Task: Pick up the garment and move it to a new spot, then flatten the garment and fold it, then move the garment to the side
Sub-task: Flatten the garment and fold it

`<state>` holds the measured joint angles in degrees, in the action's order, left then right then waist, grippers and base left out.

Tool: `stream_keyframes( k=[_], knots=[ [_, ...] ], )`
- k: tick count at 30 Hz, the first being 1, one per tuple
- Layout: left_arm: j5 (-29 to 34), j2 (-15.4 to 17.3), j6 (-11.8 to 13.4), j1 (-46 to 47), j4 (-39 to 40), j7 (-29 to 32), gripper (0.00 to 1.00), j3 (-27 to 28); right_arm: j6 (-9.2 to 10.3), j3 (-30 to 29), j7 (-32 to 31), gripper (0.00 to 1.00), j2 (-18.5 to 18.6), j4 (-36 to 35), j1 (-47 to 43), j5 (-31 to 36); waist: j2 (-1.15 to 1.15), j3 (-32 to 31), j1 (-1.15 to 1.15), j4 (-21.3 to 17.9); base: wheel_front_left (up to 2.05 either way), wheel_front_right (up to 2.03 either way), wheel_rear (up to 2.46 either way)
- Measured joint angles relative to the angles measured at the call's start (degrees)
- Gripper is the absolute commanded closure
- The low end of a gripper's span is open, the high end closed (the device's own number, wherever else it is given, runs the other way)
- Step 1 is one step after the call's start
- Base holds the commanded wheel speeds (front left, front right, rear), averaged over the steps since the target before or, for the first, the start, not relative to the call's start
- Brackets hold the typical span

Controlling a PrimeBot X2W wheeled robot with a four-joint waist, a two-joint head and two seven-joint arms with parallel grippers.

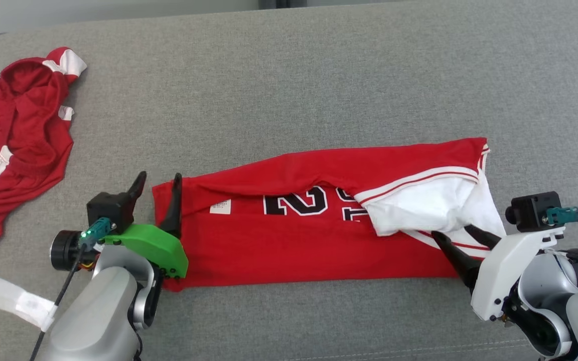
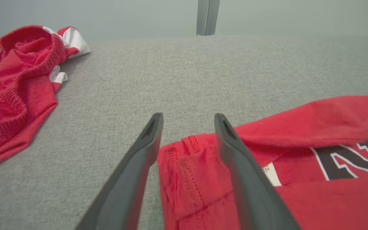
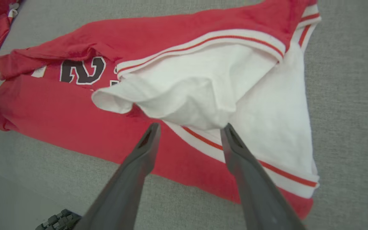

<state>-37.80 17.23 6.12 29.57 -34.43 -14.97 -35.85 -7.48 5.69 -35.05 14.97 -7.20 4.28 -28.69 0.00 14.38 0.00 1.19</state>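
The garment (image 1: 294, 245) is a red jersey with black numbers and a white-trimmed end, lying as a long folded band on the grey surface. Its upper edge is folded down over the numbers. My left gripper (image 1: 159, 174) stands open at the jersey's left end, one finger beside the hem and the other over the cloth. In the left wrist view, the hem corner (image 2: 184, 150) lies between the open fingers of the left gripper (image 2: 188, 115). My right gripper (image 1: 450, 230) is open at the right end, with its tips at the white sleeve fold (image 3: 187, 92). Nothing is gripped in the right gripper (image 3: 191, 125).
A second red and white garment (image 1: 13, 140) lies crumpled at the far left, also seen as a crumpled heap (image 2: 14, 86) in the left wrist view. A white strip (image 1: 13, 301) lies near the lower left. The grey surface (image 1: 319, 75) stretches bare behind the jersey.
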Motion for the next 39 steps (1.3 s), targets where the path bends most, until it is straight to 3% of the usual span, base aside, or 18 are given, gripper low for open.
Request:
stream_keyframes(
  k=[7,12,18,25,39],
  knots=[
    [1.23,-2.61,-0.48,-7.79,12.04,-0.07,0.0,13.92,-0.01,-3.98,-0.25,0.0,-0.98,-3.23,-0.43,0.8,0.0,-2.07,0.0,0.28,0.0,0.0,0.0],
    [6.98,-7.45,-4.48,-15.02,20.61,-0.15,0.0,23.92,0.0,-9.92,-3.13,0.0,-3.99,-0.99,0.2,2.08,0.0,-3.77,0.0,0.62,0.0,0.0,0.0],
    [12.78,-12.4,-9.15,-20.53,24.54,-0.15,0.0,31.06,0.0,-14.64,-6.89,0.0,-6.16,4.77,4.44,4.28,0.0,-5.02,0.0,1.39,0.0,0.0,0.0],
    [15.88,-14.07,-11.7,-22.21,24.57,-0.15,0.0,34.26,0.0,-18.37,-8.25,0.0,-7.27,13.94,11.25,7.04,0.0,-3.7,0.0,2.0,0.0,0.0,0.0],
    [15.46,-14.32,-12.76,-22.01,23.48,-0.15,0.0,34.96,0.0,-22.3,-8.98,0.0,-10.39,25.55,16.67,12.61,0.0,-1.21,0.0,4.64,0.0,0.0,0.0]
  ],
)
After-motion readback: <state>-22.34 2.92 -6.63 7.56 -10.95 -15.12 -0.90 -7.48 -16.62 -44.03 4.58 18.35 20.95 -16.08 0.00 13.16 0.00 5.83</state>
